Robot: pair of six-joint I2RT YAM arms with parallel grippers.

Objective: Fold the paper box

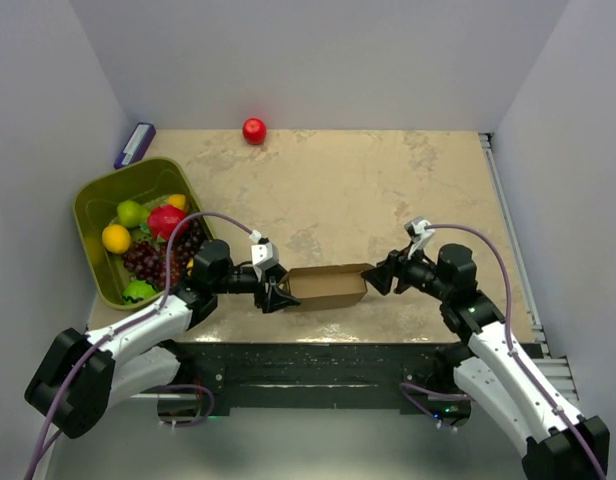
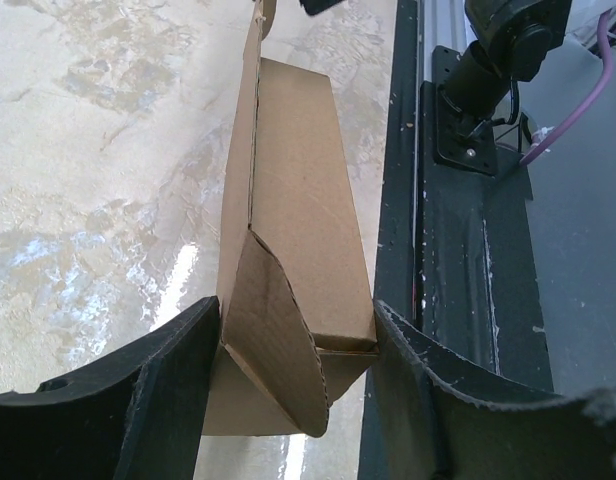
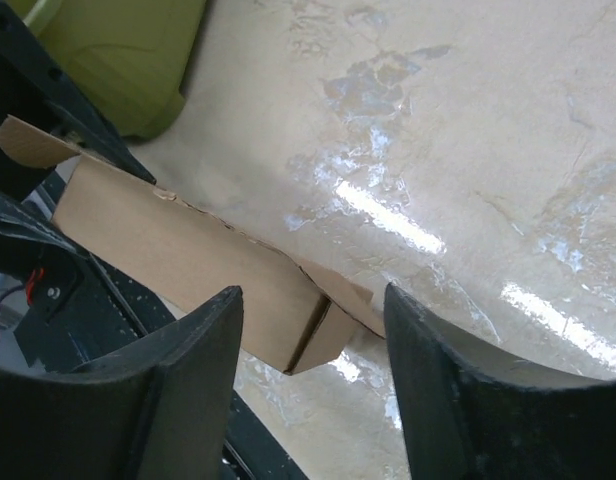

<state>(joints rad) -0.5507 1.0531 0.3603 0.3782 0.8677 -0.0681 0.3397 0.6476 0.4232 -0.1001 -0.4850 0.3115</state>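
The paper box (image 1: 328, 286) is a small brown carton held lengthwise above the table near its front edge, between the two arms. My left gripper (image 1: 278, 295) is shut on its left end. In the left wrist view both fingers (image 2: 178, 370) press the carton's (image 2: 298, 180) sides, and a loose end flap (image 2: 283, 340) sticks out towards the camera. My right gripper (image 1: 378, 275) is at the carton's right end. In the right wrist view it (image 3: 313, 292) stands open, and the carton's closed end (image 3: 318, 335) lies just beyond its fingertips, with gaps on both sides.
An olive-green bin (image 1: 93, 195) full of fruit stands at the left. A red apple (image 1: 254, 130) and a purple-and-white object (image 1: 135, 144) lie by the back wall. The black base rail (image 1: 328, 355) runs just in front of the carton. White walls close in three sides.
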